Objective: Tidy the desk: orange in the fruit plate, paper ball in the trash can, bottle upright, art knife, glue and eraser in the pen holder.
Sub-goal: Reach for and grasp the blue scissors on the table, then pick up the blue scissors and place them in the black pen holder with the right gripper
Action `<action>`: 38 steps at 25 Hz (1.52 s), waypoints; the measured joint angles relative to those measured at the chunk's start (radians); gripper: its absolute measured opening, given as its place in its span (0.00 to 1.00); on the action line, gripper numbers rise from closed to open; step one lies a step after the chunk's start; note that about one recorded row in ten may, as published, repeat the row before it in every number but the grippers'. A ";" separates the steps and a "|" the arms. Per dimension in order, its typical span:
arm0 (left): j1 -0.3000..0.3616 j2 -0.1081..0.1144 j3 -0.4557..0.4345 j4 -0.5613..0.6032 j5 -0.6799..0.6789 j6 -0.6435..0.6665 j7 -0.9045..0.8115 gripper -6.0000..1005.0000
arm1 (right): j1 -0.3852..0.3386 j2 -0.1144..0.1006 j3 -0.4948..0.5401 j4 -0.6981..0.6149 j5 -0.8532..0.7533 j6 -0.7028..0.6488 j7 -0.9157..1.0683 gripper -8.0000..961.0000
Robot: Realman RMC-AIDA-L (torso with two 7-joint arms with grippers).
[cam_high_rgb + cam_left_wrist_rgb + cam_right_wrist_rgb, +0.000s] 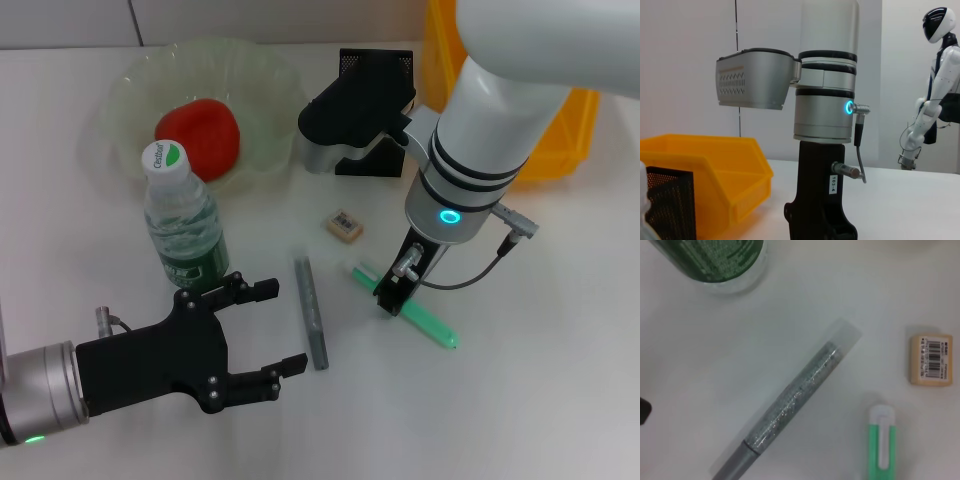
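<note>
Right end effector (390, 300) on green art knife (425, 318).

right claw (392, 300): fingertips hidden behind its own body — grip on the green art knife (415, 308) unclear
yellow bin (545, 130): mostly covered by the right arm
pen holder (375, 110): partly blocked
glue stick (785, 407): end cut off

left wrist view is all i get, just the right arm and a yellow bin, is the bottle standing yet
observer: yes, the bottle stands upright by the fruit plate, with the left gripper open in front of it.
operator: where's the right gripper
observer: the right gripper is down at the green art knife, which lies flat on the desk.
operator: glue and eraser
observer: both lie on the desk, outside the pen holder: the glue between the grippers, the eraser beyond it.
</note>
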State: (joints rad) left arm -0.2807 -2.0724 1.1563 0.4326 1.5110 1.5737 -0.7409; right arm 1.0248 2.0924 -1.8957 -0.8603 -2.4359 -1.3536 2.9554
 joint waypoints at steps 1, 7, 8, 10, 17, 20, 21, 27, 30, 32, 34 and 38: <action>0.000 0.000 0.000 0.000 0.000 0.000 0.000 0.81 | 0.000 0.000 0.000 0.002 0.000 0.000 0.000 0.28; 0.000 0.000 -0.001 0.000 0.000 0.000 0.000 0.81 | 0.005 0.000 -0.013 0.020 0.000 0.001 0.000 0.23; 0.000 0.000 -0.001 0.000 0.000 0.000 0.000 0.81 | 0.005 0.000 -0.013 0.020 0.000 0.001 0.000 0.23; 0.000 0.000 -0.001 0.000 -0.001 0.000 0.000 0.81 | 0.005 0.000 -0.014 0.020 0.000 0.001 0.000 0.21; 0.000 0.000 -0.005 0.000 -0.002 0.007 0.000 0.81 | -0.069 -0.001 0.057 -0.137 -0.044 -0.055 0.000 0.18; 0.000 0.000 -0.005 0.000 -0.002 0.008 0.000 0.81 | -0.155 -0.002 0.163 -0.312 -0.129 -0.119 0.001 0.18; 0.000 0.000 -0.005 0.000 -0.002 0.008 0.000 0.81 | -0.155 -0.002 0.163 -0.312 -0.129 -0.119 0.001 0.18; 0.002 0.000 -0.004 0.000 -0.002 0.008 0.000 0.81 | -0.452 -0.007 0.380 -0.831 -0.167 -0.036 -0.080 0.18; 0.002 0.000 -0.004 0.000 -0.002 0.008 0.000 0.81 | -0.591 -0.006 0.391 -0.923 -0.096 0.140 -0.198 0.19; 0.001 0.000 -0.001 0.000 -0.002 0.004 0.000 0.81 | -0.757 -0.007 0.372 -0.917 0.134 0.435 -0.464 0.19; 0.001 0.000 0.001 0.000 -0.002 0.002 0.000 0.81 | -0.820 -0.008 0.357 -0.840 0.374 0.581 -0.735 0.19; 0.000 0.000 0.004 0.000 -0.002 0.000 0.000 0.81 | -0.834 -0.008 0.356 -0.675 0.773 0.666 -1.181 0.19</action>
State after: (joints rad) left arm -0.2804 -2.0723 1.1599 0.4326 1.5094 1.5734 -0.7408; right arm 0.1904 2.0842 -1.5399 -1.5354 -1.6626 -0.6873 1.7743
